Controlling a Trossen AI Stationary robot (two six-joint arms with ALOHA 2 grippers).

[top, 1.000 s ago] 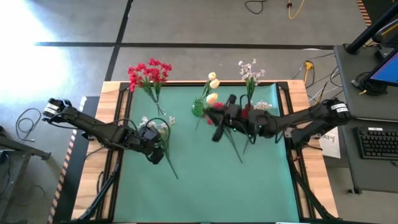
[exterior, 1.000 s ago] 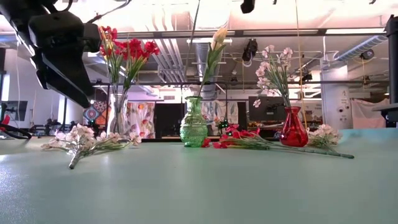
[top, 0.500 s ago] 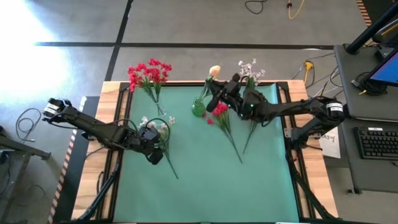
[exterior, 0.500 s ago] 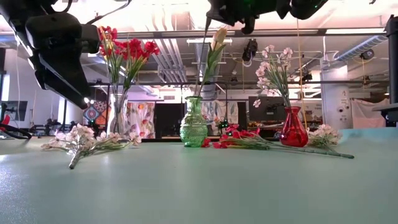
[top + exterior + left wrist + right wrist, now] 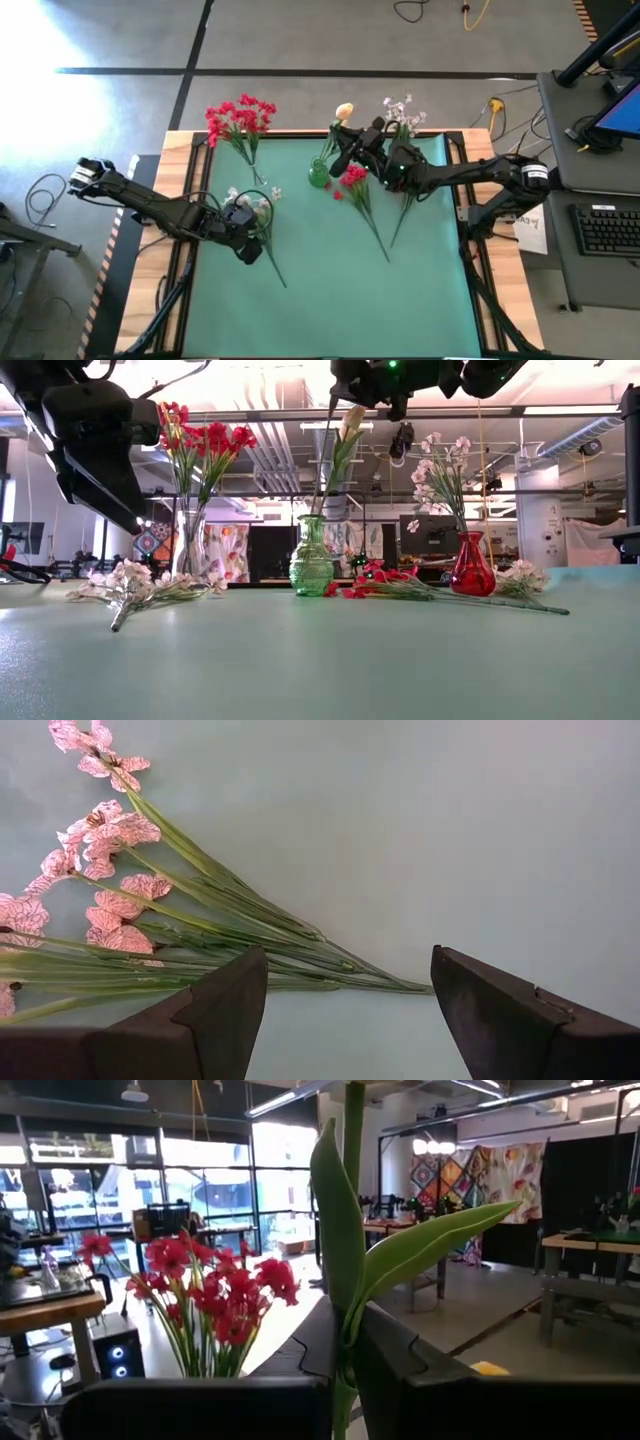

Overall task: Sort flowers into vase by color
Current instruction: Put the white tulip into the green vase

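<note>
1. the right gripper (image 5: 345, 152) is sitting high above the green vase (image 5: 311, 557) at the far edge of the bench (image 5: 340, 280), almost where it was half a second ago; a second ago it was about as high but nearer the middle of the mat, over the loose red flowers (image 5: 352, 180).
2. its jaws are clamping the stem of the cream-yellow flower (image 5: 350, 422), which is standing nearly upright with its lower end in the green vase; in the right wrist view the stem and its long leaves (image 5: 352, 1260) are rising from between the dark fingers (image 5: 400, 1360).
3. the left gripper (image 5: 245, 243) is hovering over the near-left part of the mat, unchanged across the earlier frames; its jaws are standing wide, holding nothing, with the stems of the pale pink spray (image 5: 110, 860) lying on the mat between and beyond them.
4. the red flowers in the clear vase (image 5: 190, 540) are standing at the far left, and a white-pink spray is standing in the red vase (image 5: 472, 568) at the far right.
5. the loose red flowers are lying on the mat just beside the green vase, and another pale spray (image 5: 520, 578) is lying near the red vase; none of these has shifted.
6. no readable writing or labels are showing on the vases, arms or bench.
</note>
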